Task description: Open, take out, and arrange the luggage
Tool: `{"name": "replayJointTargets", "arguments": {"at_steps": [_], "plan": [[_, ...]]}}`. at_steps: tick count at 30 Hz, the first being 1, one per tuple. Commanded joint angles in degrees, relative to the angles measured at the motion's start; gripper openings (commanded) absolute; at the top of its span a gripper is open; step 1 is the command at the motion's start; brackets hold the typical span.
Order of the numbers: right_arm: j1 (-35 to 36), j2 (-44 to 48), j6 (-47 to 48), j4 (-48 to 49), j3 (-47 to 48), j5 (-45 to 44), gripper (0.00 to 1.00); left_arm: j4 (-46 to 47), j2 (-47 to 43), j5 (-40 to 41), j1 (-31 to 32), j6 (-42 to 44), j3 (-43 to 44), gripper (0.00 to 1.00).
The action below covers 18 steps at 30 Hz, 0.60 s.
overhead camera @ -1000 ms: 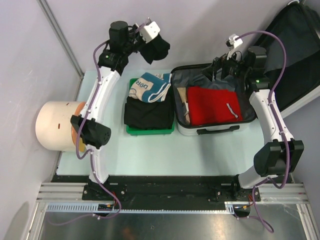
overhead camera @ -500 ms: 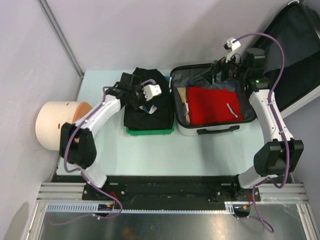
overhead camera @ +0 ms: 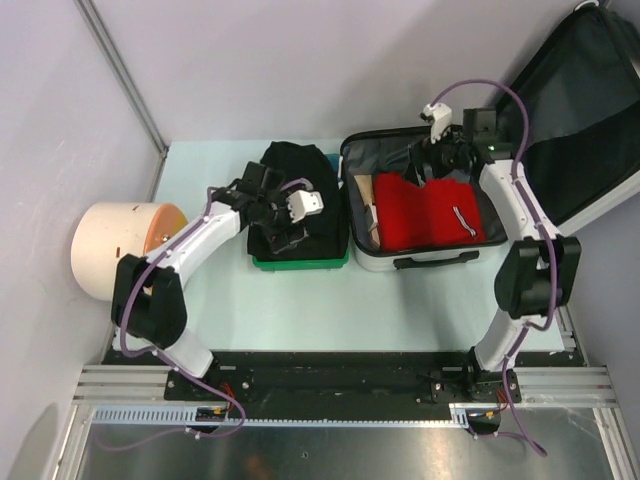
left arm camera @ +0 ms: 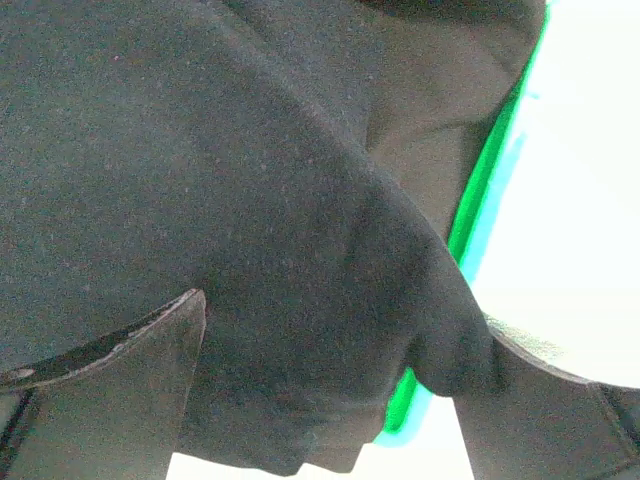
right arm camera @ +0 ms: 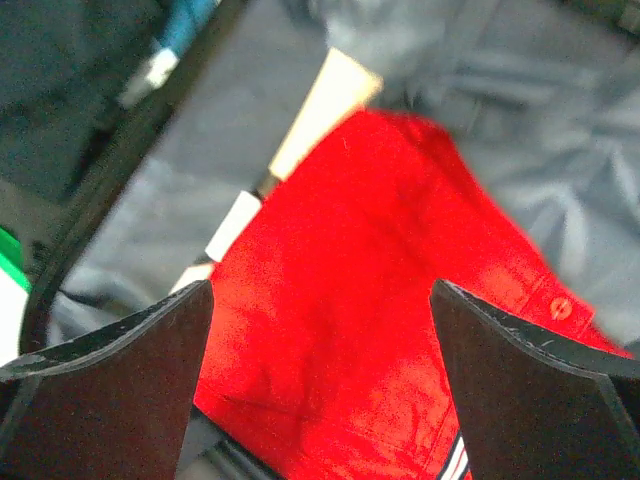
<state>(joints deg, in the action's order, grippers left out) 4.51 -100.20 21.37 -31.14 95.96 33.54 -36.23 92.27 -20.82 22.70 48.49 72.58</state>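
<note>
The left end effector (left arm camera: 345, 330) is pressing, spread open, into black clothing (left arm camera: 250, 180), with the green tray (left arm camera: 478, 215) rim just beside it. The right end effector (right arm camera: 320, 390) is hovering open inside the luggage (overhead camera: 420, 262), a red garment (right arm camera: 380, 260) directly beneath it.

Luggage (overhead camera: 385, 160) lining (shiny grey cloth)

Black cloth (left arm camera: 250, 180) hides most of the green tray (left arm camera: 476, 218) in my left wrist view; the luggage (overhead camera: 590, 110) lid runs off the overhead frame.
</note>
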Motion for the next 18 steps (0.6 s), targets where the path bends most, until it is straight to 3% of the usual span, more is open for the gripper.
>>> {"name": "replayJointTargets", "arguments": {"at_steps": [1, 6, 10, 14, 18], "plan": [[0.9, -5.1, 4.8, -11.8, 3.4, -9.1, 0.92, -2.8, -8.1, -5.5, -0.2, -3.0, 4.1, 1.0], [5.8, -7.5, 0.2, -10.7, -1.1, -19.5, 0.85, -3.1, -14.5, -6.2, -0.5, -5.9, 5.1, 1.0], [2.6, -8.6, -2.6, -13.4, -1.9, -18.9, 0.85, -3.0, -16.2, -7.0, -1.0, -8.7, 6.5, 1.0], [-4.1, -8.6, -4.7, -14.8, -0.5, -19.2, 0.89, -3.1, -10.8, -5.6, -0.1, -18.4, 13.3, 1.0], [-10.7, -10.8, -5.4, -17.0, 2.3, -19.9, 0.92, -2.9, -1.4, -5.0, 4.9, -30.3, 23.8, 1.0]]}}
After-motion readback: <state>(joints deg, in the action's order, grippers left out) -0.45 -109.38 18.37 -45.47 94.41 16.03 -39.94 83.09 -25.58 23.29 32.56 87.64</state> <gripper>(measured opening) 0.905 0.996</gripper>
